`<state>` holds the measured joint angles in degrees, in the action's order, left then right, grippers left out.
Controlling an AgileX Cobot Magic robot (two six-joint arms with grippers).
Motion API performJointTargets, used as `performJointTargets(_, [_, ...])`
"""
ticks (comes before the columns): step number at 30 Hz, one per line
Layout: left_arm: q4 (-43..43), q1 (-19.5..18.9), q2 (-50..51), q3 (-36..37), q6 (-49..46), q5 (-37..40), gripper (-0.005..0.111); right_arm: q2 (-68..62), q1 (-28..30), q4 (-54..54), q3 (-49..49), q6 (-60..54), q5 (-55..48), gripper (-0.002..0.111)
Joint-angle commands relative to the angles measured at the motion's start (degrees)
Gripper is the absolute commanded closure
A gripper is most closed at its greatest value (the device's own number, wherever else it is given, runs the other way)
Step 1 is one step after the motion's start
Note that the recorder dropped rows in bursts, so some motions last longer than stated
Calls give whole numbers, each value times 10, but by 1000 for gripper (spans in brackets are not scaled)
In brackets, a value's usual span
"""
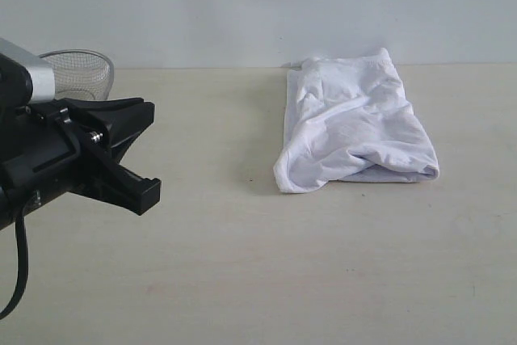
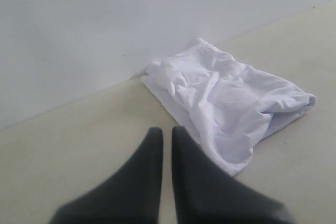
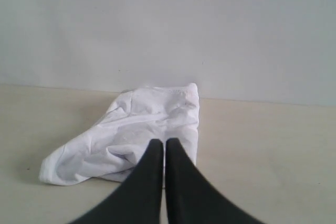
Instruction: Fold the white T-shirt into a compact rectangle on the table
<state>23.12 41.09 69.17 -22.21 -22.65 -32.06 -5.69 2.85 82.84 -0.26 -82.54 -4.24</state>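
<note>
The pale desk [image 1: 242, 280] takes up nearly the whole scene and runs back to a plain wall. On it lies the white T-shirt [image 1: 355, 127], already gathered into a rumpled, roughly rectangular bundle. It sits ahead of the left gripper [image 2: 167, 132] and off to that gripper's right, and almost straight ahead of the right gripper [image 3: 164, 142], near the wall. No lettering or tag shows, so the printed side looks to be turned inward or underneath. The wire-mesh basket [image 1: 85, 74] stands beyond the left gripper, on the side away from the shirt and well apart from it. Both grippers have their 2 fingers pressed together with nothing between them, and neither touches the cloth. The right gripper is out of the exterior view, so it probably hangs back from the bundle. The fold looks close to done, but it is loose: the edge nearest the grippers bulges, 1 corner flares, and the layers are creased, not flat. If a gripper came down on it with fingers pressed together, it could drag the top layer and skew the rectangle. A pinch that caught only 1 layer could peel the bundle open when lifted. A push away from the grippers could bunch the cloth against the wall.
</note>
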Motion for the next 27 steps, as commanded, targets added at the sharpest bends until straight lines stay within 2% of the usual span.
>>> performJointTargets(1, [-1, 2, -2, 3, 1, -9, 102, 5, 0, -138, 3, 137, -8, 109])
performJointTargets(3, [-1, 2, -2, 3, 1, -9, 102, 5, 0, -317, 3, 299, -14, 109])
performJointTargets(7, [-1, 2, -2, 3, 1, -9, 102, 5, 0, -674, 3, 717, -14, 109])
performJointTargets(9, [-1, 2, -2, 3, 1, -9, 102, 5, 0, -788, 3, 825, -14, 109])
performJointTargets(10, [-1, 2, -2, 3, 1, -9, 102, 5, 0, -821, 3, 840, -14, 109])
performJointTargets(27, [-1, 2, -2, 3, 1, -9, 102, 5, 0, -822, 3, 815, -121, 109])
